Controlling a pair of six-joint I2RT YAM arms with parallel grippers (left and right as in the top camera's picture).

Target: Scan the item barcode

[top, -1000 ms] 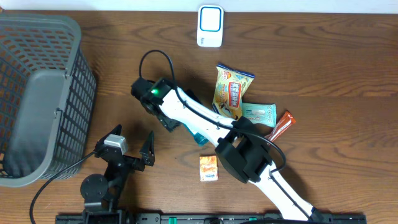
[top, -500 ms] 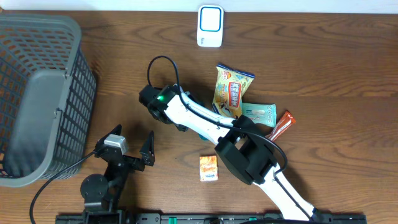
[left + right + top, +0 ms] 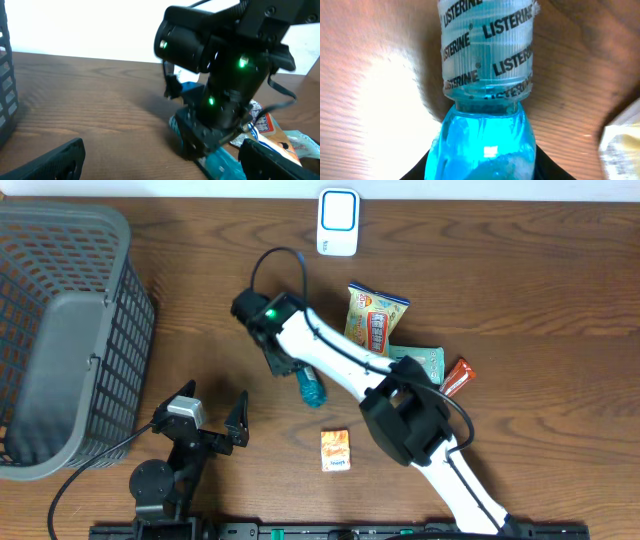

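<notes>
Reaching across the wood-grain table [image 3: 540, 290], my rt gripper [image 3: 292, 372] clamps the mouthwash bottle [image 3: 311, 388] near centre, dark fingers tight against both sides of its body. Overhead, only one teal end pokes out; the arm covers the rest. Can't tell if the bottle is lifted or lying on the wood. The rt wrist cam cuts it off below the shoulder, showing a ribbed clear cap w/ "LISTERINE" wrap and glossy blue liquid, bkgd blurred. My left gripper [image 3: 162, 150] hangs wide open near the front edge, holding nothing. The teal pack [image 3: 420, 362] is partly under the arm, beside a crinkly yellow snack bag [image 3: 372, 328] and an orange-red bar [image 3: 455, 377]. The white, rounded scanner [image 3: 338, 222] sits at the far edge. The grey mesh basket [image 3: 60, 330] is cropped at left.
</notes>
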